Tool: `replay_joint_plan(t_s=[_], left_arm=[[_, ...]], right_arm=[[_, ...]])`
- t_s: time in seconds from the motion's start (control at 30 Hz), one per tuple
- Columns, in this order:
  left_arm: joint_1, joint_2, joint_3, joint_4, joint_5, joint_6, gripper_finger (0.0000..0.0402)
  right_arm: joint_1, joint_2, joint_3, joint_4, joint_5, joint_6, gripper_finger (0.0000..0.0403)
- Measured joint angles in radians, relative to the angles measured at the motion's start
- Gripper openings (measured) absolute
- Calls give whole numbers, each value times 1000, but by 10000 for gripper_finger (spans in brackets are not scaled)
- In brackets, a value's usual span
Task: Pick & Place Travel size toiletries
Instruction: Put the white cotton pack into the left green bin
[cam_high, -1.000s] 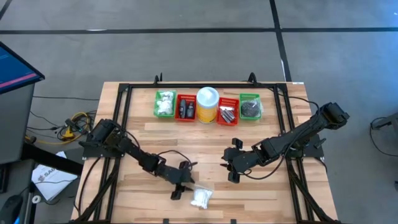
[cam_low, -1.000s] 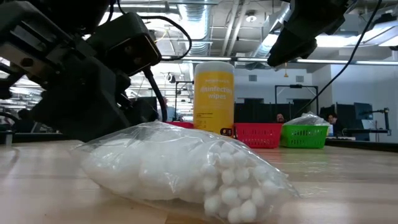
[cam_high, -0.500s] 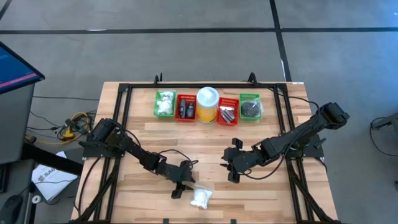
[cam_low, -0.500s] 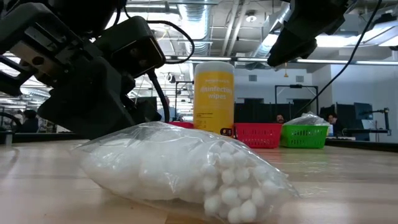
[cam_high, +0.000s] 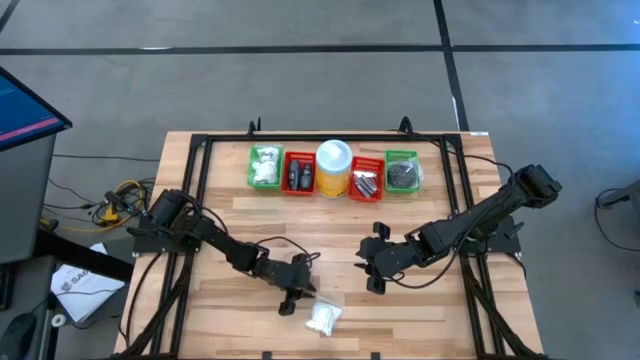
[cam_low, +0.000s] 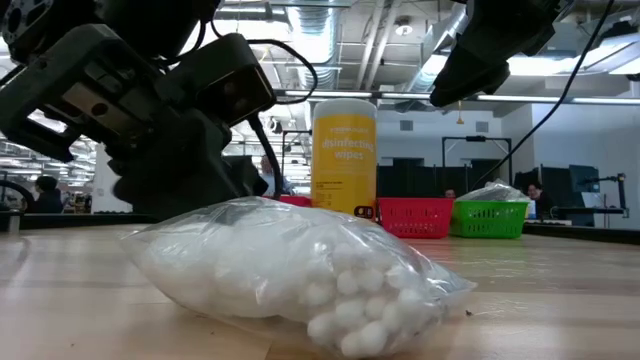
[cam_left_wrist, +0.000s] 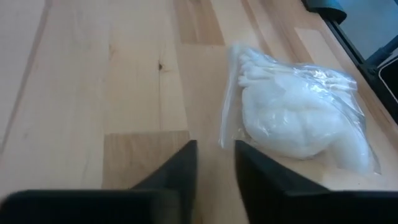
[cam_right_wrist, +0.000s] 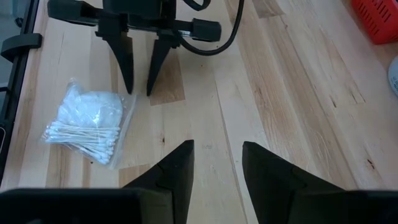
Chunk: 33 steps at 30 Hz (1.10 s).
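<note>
A clear bag of white cotton balls and swabs (cam_high: 322, 318) lies flat on the wooden table near its front edge; it fills the low view (cam_low: 290, 275). My left gripper (cam_high: 290, 303) stands low just left of it, slanting down, open by a narrow gap (cam_left_wrist: 216, 155). The bag's clear edge reaches that gap. My right gripper (cam_high: 370, 282) hangs open above the table's middle right (cam_right_wrist: 217, 162), with nothing between its fingers. My left gripper comes at the bag slanting down from the table's left. The finger nearer the bag (cam_right_wrist: 128, 84) stands at the bag's clear plastic corner (cam_left_wrist: 222, 137), which lies on the table by the fingertips. Whether finger and plastic touch, I cannot tell.
Along the far side stand a green basket with white bundles (cam_high: 265, 167), a red one with black pieces (cam_high: 298, 172), a yellow wipes canister (cam_high: 333, 167), a red basket with grey bits (cam_high: 365, 178) and a green one with dark discs (cam_high: 402, 172). Black frame rails (cam_high: 200, 190) border the table.
My left gripper has swung a little toward the bag and the table's right edge, and its fingers stand closer together. The bag has shifted slightly; its swab end has settled lower and turned a bit.
</note>
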Motion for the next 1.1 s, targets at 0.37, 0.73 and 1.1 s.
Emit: replay_joint_plan(t_s=[0.37,0.73,1.1], left_arm=[[5,0,0,51,19,59,1],[6,0,0,53,8,-7,36],[0,-1,1,113,52,-62,141]], right_arm=[[0,0,0,0,0,0,127],[0,0,0,0,0,0,127],[0,0,0,0,0,0,127]])
